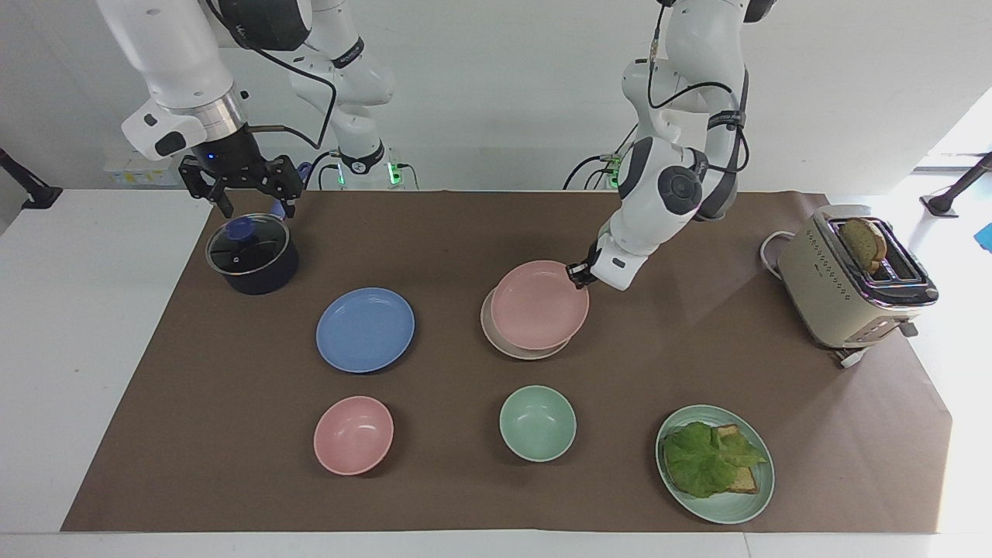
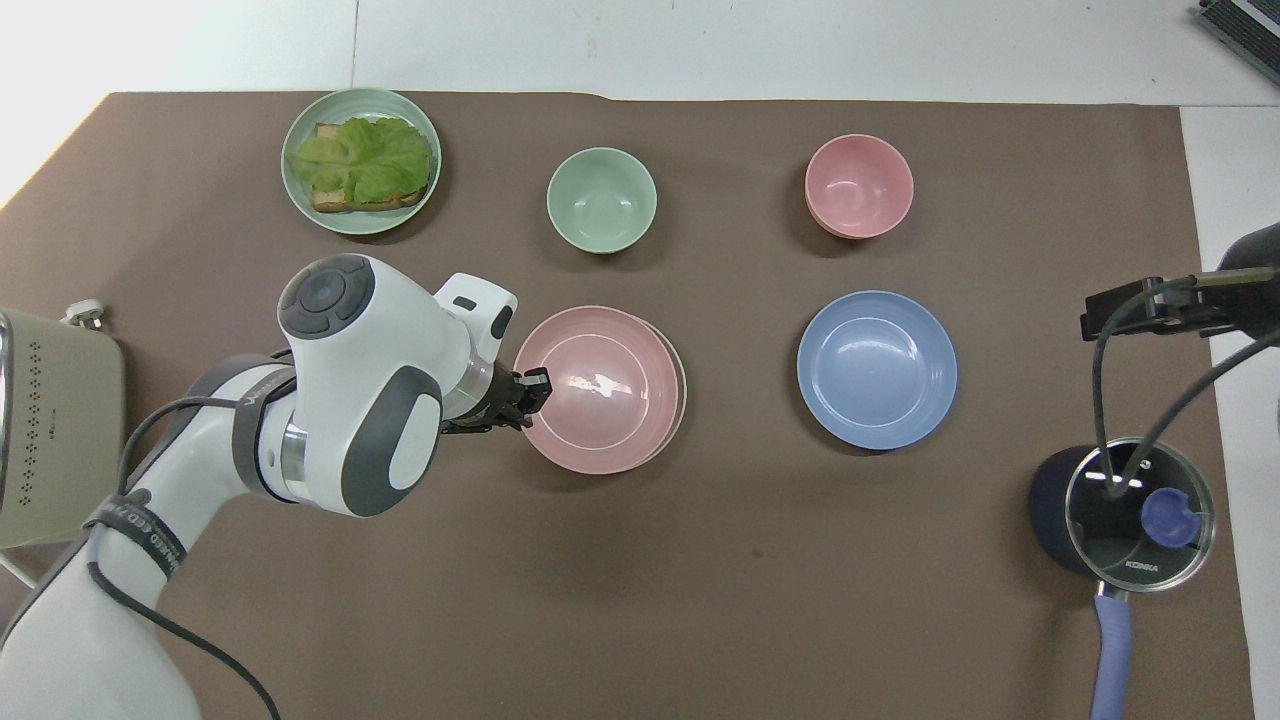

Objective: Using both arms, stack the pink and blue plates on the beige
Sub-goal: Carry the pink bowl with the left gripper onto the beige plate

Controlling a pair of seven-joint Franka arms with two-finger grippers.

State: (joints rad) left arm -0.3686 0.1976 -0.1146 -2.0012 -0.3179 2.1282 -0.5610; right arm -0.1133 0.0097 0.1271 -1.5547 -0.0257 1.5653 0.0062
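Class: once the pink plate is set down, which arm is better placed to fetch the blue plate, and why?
Right. The right gripper hangs open over the pot, beside the blue plate; the left gripper is shut on the pink plate.

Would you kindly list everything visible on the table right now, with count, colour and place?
pink plate: 1, pale pink, over the beige plate, held at its rim
beige plate: 1, cream, mid-table, mostly covered
blue plate: 1, blue, toward the right arm's end
pink bowl: 1, pink, farther from the robots than the blue plate
green bowl: 1, mint, farther than the beige plate
green plate: 1, mint, with lettuce and bread, left arm's end
toaster: 1, cream, left arm's end, bread in slot
pot: 1, dark, glass lid, right arm's end
left gripper: shut on the pink plate's rim
right gripper: open, waiting over the pot
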